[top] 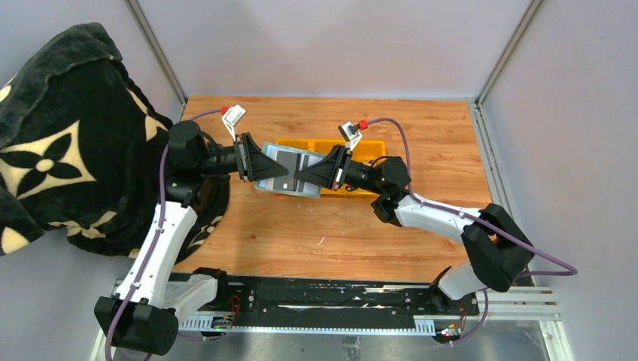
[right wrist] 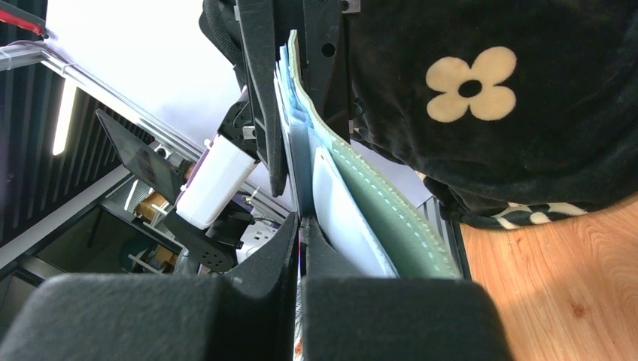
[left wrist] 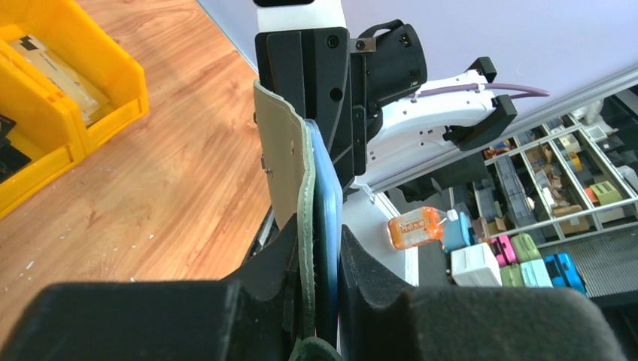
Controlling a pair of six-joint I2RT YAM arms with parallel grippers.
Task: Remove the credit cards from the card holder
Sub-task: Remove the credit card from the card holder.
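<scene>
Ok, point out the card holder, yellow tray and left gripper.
card holder (left wrist: 282, 158): left wrist view, outer face.
yellow tray (left wrist: 113, 101): left wrist view, outer wall.
left gripper (left wrist: 322, 248): left wrist view, between fingertips.

- We see the card holder (right wrist: 391, 218) in sage green, with pale stitching along its edge.
- The credit cards (right wrist: 342, 214) look pale blue-white to us.
- The tray (left wrist: 113, 83) is bright yellow.
- The blanket (top: 53, 143) is black with cream flower motifs.
- The table (top: 338, 233) shows us orange-brown wood grain.
</scene>
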